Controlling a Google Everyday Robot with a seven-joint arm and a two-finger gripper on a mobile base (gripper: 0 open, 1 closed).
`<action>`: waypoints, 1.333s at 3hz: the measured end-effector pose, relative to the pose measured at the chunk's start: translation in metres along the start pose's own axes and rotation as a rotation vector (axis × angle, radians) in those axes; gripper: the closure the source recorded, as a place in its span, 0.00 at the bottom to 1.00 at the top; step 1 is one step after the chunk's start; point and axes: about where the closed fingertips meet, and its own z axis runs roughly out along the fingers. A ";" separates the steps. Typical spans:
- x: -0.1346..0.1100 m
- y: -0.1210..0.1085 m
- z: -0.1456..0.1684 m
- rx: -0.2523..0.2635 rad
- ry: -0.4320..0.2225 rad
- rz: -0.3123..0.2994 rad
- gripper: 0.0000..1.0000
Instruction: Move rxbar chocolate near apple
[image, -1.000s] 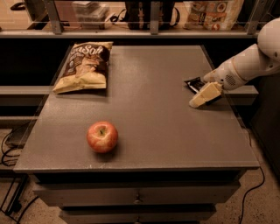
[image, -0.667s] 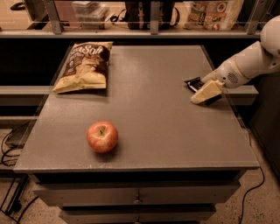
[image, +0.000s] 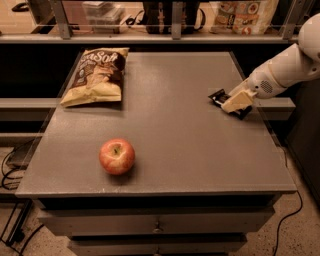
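Small flat black rxbar chocolate wrapper (image: 218, 96) lies flat on the grey table top (image: 190, 150), right side of frame near the table's right edge, long axis diagonal. Only its dark ends show, since the middle is covered from above.

Cream-coloured gripper (image: 236, 102) sits directly over the bar's middle, low against it. It's clamped on the bar.

White arm (image: 285, 67) enters from the upper right edge and slopes down-left to the gripper.

Round red apple with yellow blush (image: 117, 156) is lower left of centre, stem dimple up, well apart from the bar.

Brown-and-yellow chip bag (image: 96, 76) lies flat in the upper left of the table.
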 end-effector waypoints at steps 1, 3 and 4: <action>-0.028 0.016 -0.014 0.017 0.006 -0.076 1.00; -0.129 0.097 -0.053 -0.009 -0.003 -0.391 1.00; -0.132 0.099 -0.055 -0.007 -0.005 -0.397 1.00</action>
